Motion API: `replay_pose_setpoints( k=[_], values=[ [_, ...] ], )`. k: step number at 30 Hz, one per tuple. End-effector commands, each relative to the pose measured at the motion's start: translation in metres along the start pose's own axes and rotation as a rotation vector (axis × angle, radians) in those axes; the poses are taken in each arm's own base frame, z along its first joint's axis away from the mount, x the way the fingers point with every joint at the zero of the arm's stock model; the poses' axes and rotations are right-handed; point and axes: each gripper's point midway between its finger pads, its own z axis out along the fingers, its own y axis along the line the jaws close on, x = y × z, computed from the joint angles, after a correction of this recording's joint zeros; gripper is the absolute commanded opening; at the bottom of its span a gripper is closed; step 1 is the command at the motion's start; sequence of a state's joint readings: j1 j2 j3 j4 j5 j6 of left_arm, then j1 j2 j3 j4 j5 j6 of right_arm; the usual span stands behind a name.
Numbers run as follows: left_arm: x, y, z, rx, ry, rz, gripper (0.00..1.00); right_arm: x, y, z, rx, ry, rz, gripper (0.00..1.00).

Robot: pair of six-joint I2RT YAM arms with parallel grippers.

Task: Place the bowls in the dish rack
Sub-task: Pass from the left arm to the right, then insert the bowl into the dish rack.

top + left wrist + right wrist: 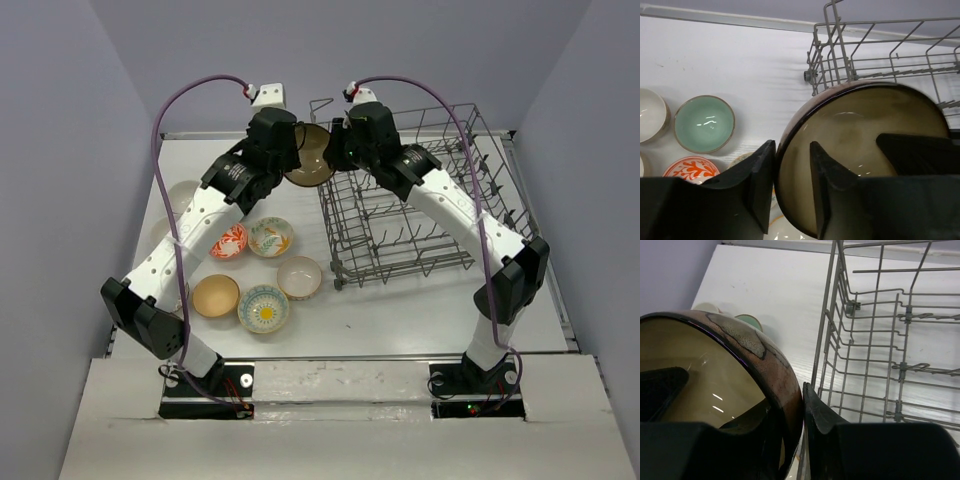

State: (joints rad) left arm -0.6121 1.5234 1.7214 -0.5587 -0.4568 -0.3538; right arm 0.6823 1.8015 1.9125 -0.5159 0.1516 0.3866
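A brown bowl (308, 157) with an olive inside hangs in the air just left of the dish rack (420, 200), between both wrists. My right gripper (785, 400) is shut on its rim: one finger presses the outer wall, the other sits inside. My left gripper (791, 145) straddles the opposite rim of the same bowl (865, 120) with its jaws apart, the inner finger (820, 175) standing off the wall. The grey wire rack (880, 340) holds no bowls where I can see into it.
On the table left of the rack lie a red-orange patterned bowl (229, 241), a cream floral bowl (271, 237), a white bowl (300, 277), a tan bowl (215, 296) and a blue-rimmed bowl (264, 308). A teal bowl (704, 123) lies under the left arm.
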Motion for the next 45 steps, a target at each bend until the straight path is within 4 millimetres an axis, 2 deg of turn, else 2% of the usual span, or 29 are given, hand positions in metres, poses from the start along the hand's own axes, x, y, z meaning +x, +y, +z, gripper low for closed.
replay_pose_setpoints(
  k=[1,2,5,8,11,12,15,16,19,20,24,28,29,31,33,34,35,37,39,42,45],
  values=[
    [-0.068,-0.028,-0.028,0.109,-0.195,-0.115,0.47,-0.029,0.013,-0.027,-0.027,-0.100,-0.027,0.01],
    [-0.069,-0.029,-0.029,0.113,-0.198,-0.115,0.54,-0.033,0.012,-0.031,-0.025,-0.114,-0.029,0.01],
    [-0.075,-0.030,-0.035,0.124,-0.212,-0.113,0.67,-0.042,0.007,-0.039,0.001,-0.142,-0.036,0.01],
    [-0.083,-0.028,-0.045,0.136,-0.234,-0.118,0.74,-0.050,-0.001,-0.045,0.047,-0.174,-0.046,0.01],
    [-0.089,-0.019,-0.055,0.125,-0.261,-0.119,0.77,-0.067,-0.021,-0.062,0.156,-0.234,-0.072,0.01],
    [-0.090,-0.015,-0.061,0.125,-0.277,-0.119,0.78,-0.076,-0.041,-0.068,0.236,-0.258,-0.078,0.01],
    [-0.090,-0.010,-0.066,0.131,-0.304,-0.124,0.81,-0.093,-0.071,-0.083,0.339,-0.298,-0.079,0.01],
    [-0.089,-0.010,-0.067,0.136,-0.305,-0.119,0.82,-0.103,-0.094,-0.094,0.418,-0.327,-0.068,0.01],
    [-0.081,-0.011,-0.060,0.127,-0.278,-0.092,0.82,-0.111,-0.137,-0.117,0.563,-0.356,-0.068,0.01],
    [-0.079,-0.011,-0.059,0.125,-0.273,-0.087,0.83,-0.114,-0.162,-0.126,0.624,-0.363,-0.055,0.01],
    [-0.064,-0.015,-0.052,0.147,-0.244,-0.091,0.83,-0.110,-0.206,-0.153,0.794,-0.357,-0.083,0.01],
    [-0.042,-0.016,-0.046,0.165,-0.183,-0.050,0.83,-0.102,-0.254,-0.189,1.095,-0.335,-0.159,0.01],
    [-0.037,-0.014,-0.045,0.157,-0.169,-0.034,0.83,-0.097,-0.265,-0.191,1.152,-0.308,-0.230,0.01],
    [-0.032,-0.008,-0.049,0.150,-0.166,-0.027,0.84,-0.095,-0.282,-0.209,1.252,-0.314,-0.260,0.01],
    [-0.019,-0.004,-0.047,0.152,-0.151,-0.031,0.85,-0.101,-0.290,-0.218,1.311,-0.330,-0.302,0.01],
    [-0.022,-0.005,-0.053,0.183,-0.168,-0.050,0.85,-0.095,-0.302,-0.221,1.354,-0.304,-0.316,0.01],
    [-0.012,-0.002,-0.048,0.180,-0.146,-0.048,0.86,-0.095,-0.306,-0.222,1.368,-0.291,-0.329,0.01],
    [-0.004,0.001,-0.043,0.187,-0.118,-0.071,0.86,-0.092,-0.319,-0.225,1.417,-0.252,-0.357,0.01],
    [0.012,0.012,-0.032,0.180,-0.082,-0.077,0.85,-0.090,-0.335,-0.235,1.469,-0.217,-0.371,0.01],
    [0.026,0.020,-0.026,0.205,-0.073,-0.091,0.85,-0.088,-0.352,-0.245,1.506,-0.240,-0.356,0.01],
    [0.036,0.020,-0.023,0.217,-0.053,-0.089,0.85,-0.080,-0.362,-0.239,1.519,-0.192,-0.424,0.01]
  ],
)
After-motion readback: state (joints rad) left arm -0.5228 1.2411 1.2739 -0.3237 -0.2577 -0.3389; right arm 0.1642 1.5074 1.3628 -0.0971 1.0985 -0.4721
